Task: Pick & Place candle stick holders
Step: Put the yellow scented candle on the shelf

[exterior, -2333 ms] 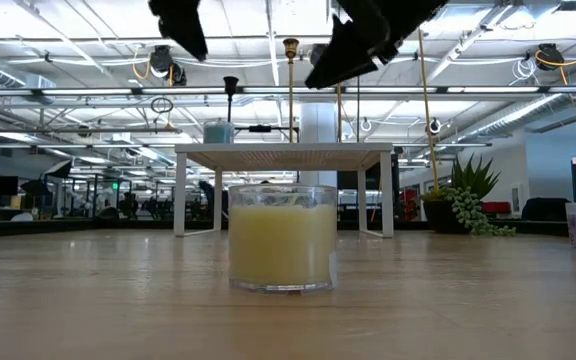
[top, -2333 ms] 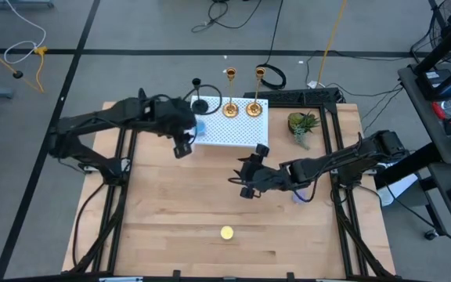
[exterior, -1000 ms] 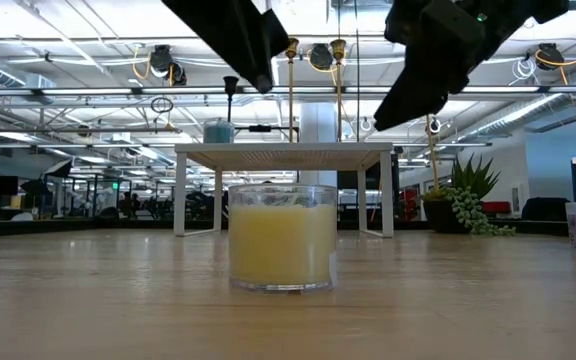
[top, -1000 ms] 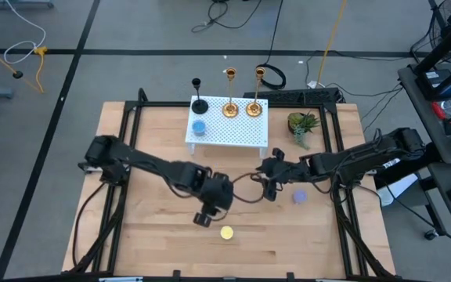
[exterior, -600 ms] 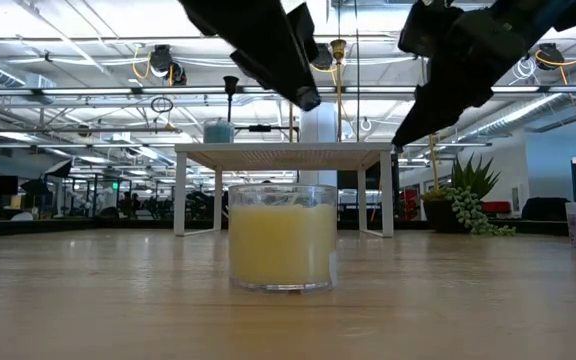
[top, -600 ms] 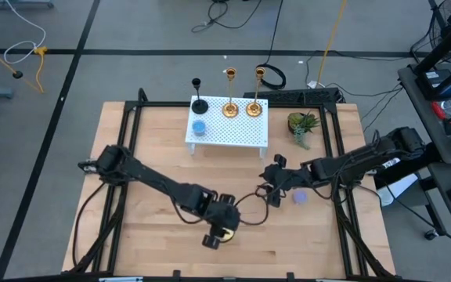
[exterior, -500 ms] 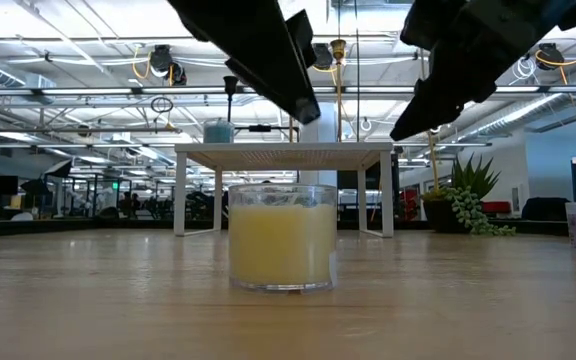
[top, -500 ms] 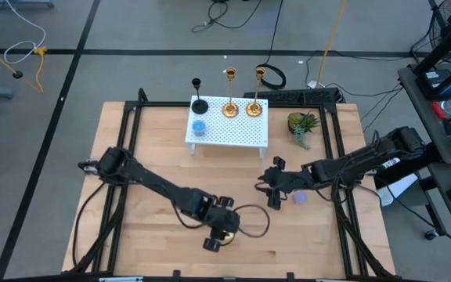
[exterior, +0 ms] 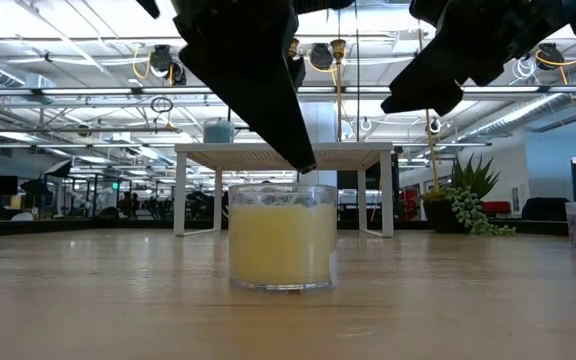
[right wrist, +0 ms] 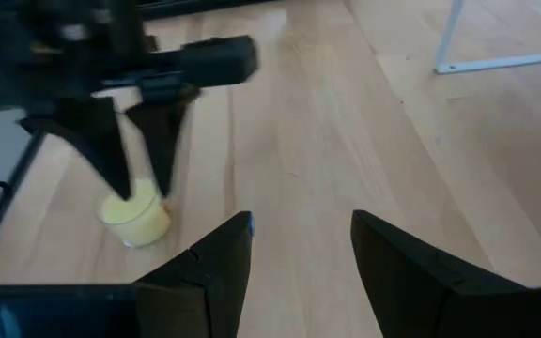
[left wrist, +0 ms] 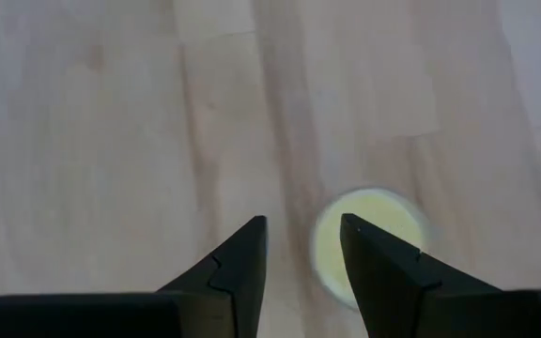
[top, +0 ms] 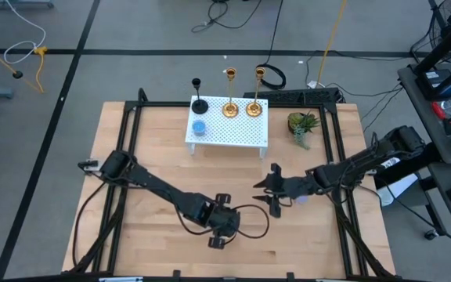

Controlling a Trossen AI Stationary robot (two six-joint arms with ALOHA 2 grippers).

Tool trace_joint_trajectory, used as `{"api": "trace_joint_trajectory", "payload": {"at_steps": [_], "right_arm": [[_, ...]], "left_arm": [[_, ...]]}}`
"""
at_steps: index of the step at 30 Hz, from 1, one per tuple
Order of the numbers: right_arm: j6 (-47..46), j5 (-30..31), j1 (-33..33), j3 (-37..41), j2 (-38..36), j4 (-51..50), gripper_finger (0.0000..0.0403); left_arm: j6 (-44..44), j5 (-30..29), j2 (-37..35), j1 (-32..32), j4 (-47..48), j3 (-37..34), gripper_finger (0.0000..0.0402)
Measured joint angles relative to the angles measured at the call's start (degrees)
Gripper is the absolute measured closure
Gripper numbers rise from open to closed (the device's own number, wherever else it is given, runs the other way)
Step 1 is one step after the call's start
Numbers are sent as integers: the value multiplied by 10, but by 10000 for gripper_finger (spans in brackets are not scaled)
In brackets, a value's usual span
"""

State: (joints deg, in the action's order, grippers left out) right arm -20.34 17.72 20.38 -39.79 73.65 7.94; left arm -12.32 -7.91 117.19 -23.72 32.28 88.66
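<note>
The black candle stick holder (top: pixel 200 104) and two gold holders (top: pixel 230 108) (top: pixel 254 106) stand by their round bases on the far part of the white perforated rack (top: pixel 237 135). No gripper is near them. My left gripper (top: pixel 219 235) is open, fingers pointing down, close over a yellow candle in a glass (exterior: pixel 281 235); in the left wrist view (left wrist: pixel 303 230) the candle (left wrist: pixel 369 235) lies partly behind one finger. I cannot see any touch. My right gripper (top: pixel 266 196) is open and empty above the table's middle right, also in its own view (right wrist: pixel 299 225).
A blue candle (top: pixel 199 127) sits on the rack. A purple candle (top: pixel 301 197) lies on the table beside my right arm. A potted plant (top: pixel 302 125) stands at the far right. Bare wood shows at the table's near left (top: pixel 131 243).
My left gripper has swung from the table's middle toward the near edge and come down over the yellow candle, staying open. My right gripper has drifted a little toward the near edge and turned. The holders have stayed on the rack.
</note>
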Motion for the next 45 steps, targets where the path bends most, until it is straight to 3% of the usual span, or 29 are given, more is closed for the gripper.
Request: {"api": "trace_joint_trajectory", "payload": {"at_steps": [40,45], "right_arm": [[-30,1,30,0,-1,8,220],[-32,1,30,0,-1,8,220]], "left_arm": [[-40,20,26,6,12,0,257],[-39,26,29,10,10,1,292]]}}
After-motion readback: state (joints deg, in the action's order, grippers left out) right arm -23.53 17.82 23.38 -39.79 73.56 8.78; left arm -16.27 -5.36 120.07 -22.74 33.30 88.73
